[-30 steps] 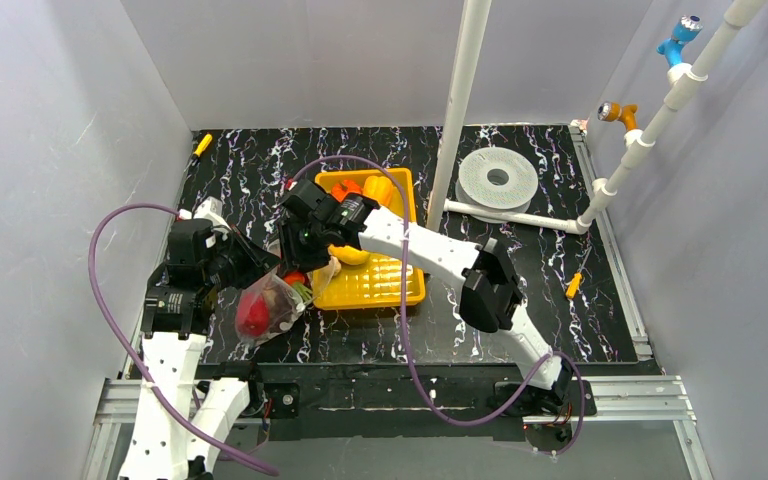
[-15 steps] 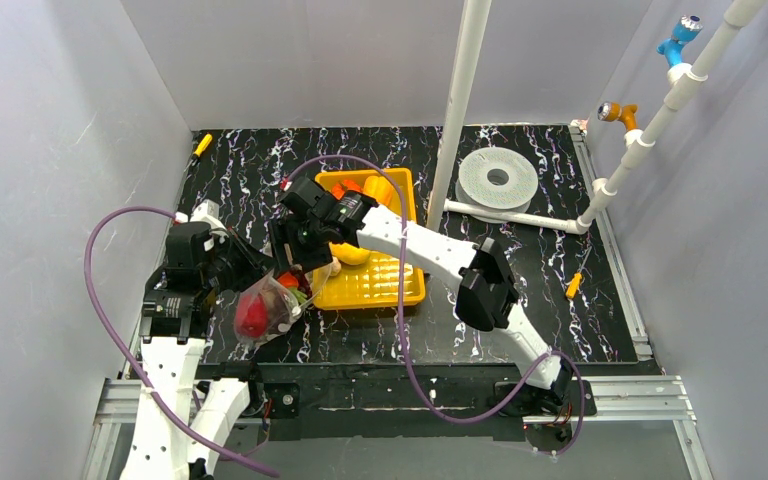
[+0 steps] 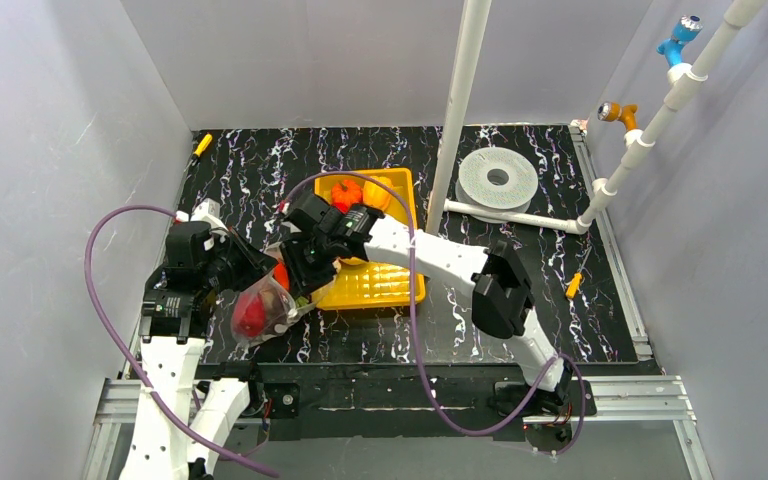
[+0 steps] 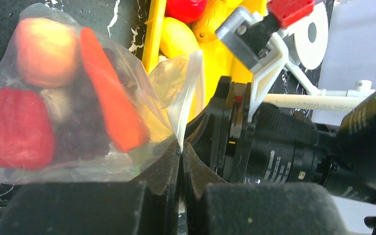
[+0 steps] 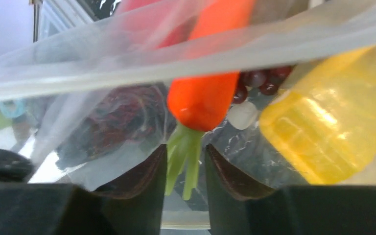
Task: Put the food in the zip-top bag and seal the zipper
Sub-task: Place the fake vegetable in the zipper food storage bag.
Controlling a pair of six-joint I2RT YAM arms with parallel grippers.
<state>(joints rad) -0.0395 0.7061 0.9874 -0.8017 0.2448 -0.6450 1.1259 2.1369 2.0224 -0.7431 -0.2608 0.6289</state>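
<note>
Beside the yellow tray (image 4: 152, 29) — left end effector (image 4: 181, 147) pinches zip-top bag (image 4: 174, 93) edge.

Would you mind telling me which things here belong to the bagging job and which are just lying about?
Belongs to the job: zip-top bag, carrot, red piece inside, food in the yellow tray, left gripper, right gripper.

Lying about: white spool, white pipes, small yellow piece.

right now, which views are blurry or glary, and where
right wrist: bag film sits close to the lens, smeared and milky, carrot soft; left wrist: food through the film fairly sharp, white glare on the creases, near foreground dark and blurred; top external: sharp and evenly lit, but the bag is small there
</note>
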